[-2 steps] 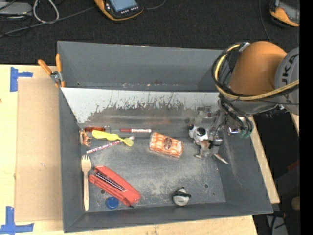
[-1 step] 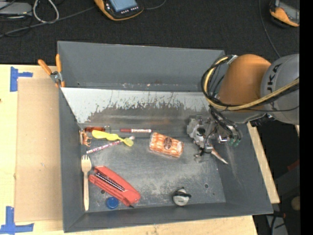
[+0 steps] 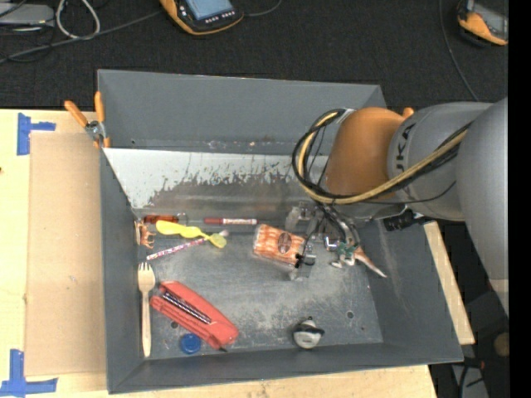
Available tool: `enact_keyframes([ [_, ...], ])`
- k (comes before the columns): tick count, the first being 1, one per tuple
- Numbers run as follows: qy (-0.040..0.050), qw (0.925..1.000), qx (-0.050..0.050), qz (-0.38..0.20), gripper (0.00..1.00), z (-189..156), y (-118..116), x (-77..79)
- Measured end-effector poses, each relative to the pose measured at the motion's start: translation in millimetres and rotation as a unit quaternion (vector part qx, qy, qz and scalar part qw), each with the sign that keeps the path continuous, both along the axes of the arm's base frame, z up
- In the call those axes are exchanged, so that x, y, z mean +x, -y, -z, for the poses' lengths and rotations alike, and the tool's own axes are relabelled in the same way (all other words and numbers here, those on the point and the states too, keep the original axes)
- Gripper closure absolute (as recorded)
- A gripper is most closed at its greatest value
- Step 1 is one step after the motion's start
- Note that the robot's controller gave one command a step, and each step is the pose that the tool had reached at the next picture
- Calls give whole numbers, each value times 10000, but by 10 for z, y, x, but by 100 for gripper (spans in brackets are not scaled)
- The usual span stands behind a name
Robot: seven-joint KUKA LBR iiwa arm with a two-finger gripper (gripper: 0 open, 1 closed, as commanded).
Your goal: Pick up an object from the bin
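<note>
Gripper [image 3: 304, 259] by orange pkt [image 3: 276, 243]; scuffed bin [image 3: 249, 297], black carpet [image 3: 332, 40].

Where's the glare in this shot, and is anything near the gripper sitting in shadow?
Camera view: the strongest glare is a pale band across the bin's far wall. Camera view: the arm seems to shade the floor around the gripper and to its right, though the orange packet beside it is easy to make out.
</note>
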State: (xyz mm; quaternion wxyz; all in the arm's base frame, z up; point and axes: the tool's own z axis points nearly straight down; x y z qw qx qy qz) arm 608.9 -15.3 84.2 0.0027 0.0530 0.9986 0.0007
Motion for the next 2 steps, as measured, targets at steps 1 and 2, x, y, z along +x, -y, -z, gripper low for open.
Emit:
enact_keyframes([
  [1, -24, 9877, -23, -1564, 100, 138, -425, -142],
  [2, -24, 9876, -24, -1568, 100, 138, -426, -142],
])
